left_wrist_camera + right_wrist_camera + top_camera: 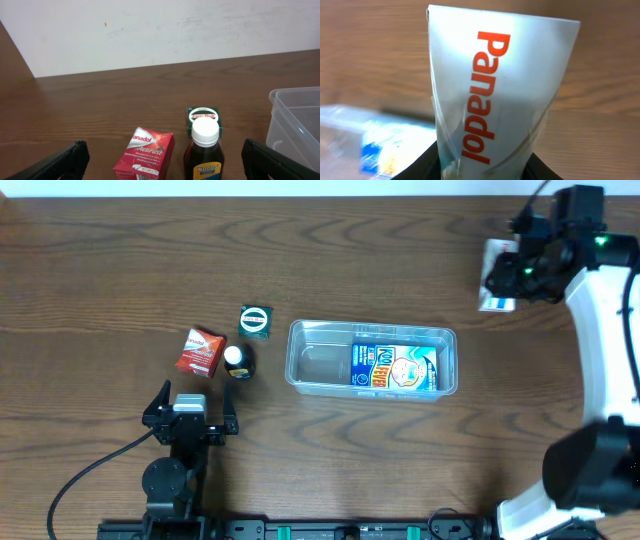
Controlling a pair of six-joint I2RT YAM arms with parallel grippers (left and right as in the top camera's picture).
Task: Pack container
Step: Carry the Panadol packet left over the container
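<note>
The clear plastic container [372, 358] sits at the table's middle with a blue Kool Fever box [394, 368] lying in it; its corner shows in the left wrist view [295, 120]. My right gripper [503, 277] at the far right is shut on a white Panadol box [495, 95], held above the table right of the container. My left gripper [190, 416] is open and empty, just in front of a red Panadol ActiFast box [200, 351] [145, 156], a dark Woods bottle [237, 361] [204, 152] and a green Zam-Buk box [256, 320] [203, 118].
A blurred box with blue print [365, 145] lies in the clear container in the right wrist view. The dark wood table [120, 260] spreads all around. A white wall [150, 30] stands behind the table's far edge.
</note>
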